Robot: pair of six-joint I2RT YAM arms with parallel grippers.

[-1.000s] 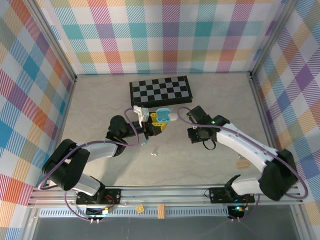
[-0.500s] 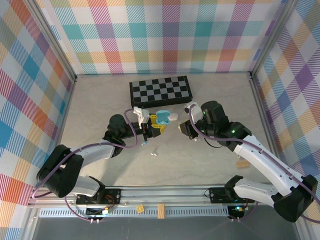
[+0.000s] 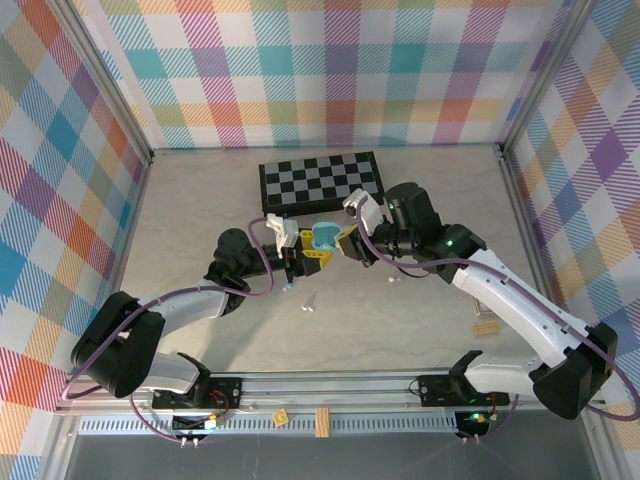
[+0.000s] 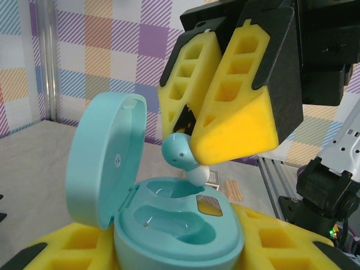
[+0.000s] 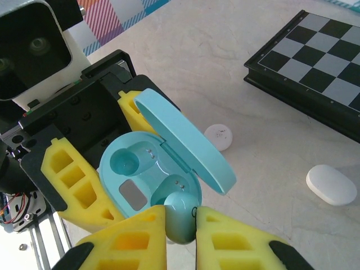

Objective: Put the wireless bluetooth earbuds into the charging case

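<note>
Gripping a light blue earbud at the bottom centre of the right wrist frame, your right gripper is clenched on it, with 1 yellow pad on each side. Just above it in that frame sits the open charging case, and the earbud hangs directly over the nearer of its 2 wells. The other well, further left, looks empty.

From the left wrist view the bud is tilted. Its rounded head is toward the upper left and its pale tip points down and right at the case. I judge the 2 are apart by a sliver, though contact cannot be ruled out. The coming move is a short descent along that tilted axis, so the tip has to line up with the well.

The left gripper is grasping the case from both sides at the bottom of its frame. The lid stands open on the left, clear of the bud's path.

Further up the right wrist frame, a white pebble case lies on the table. The chessboard fills the upper right corner.
</note>
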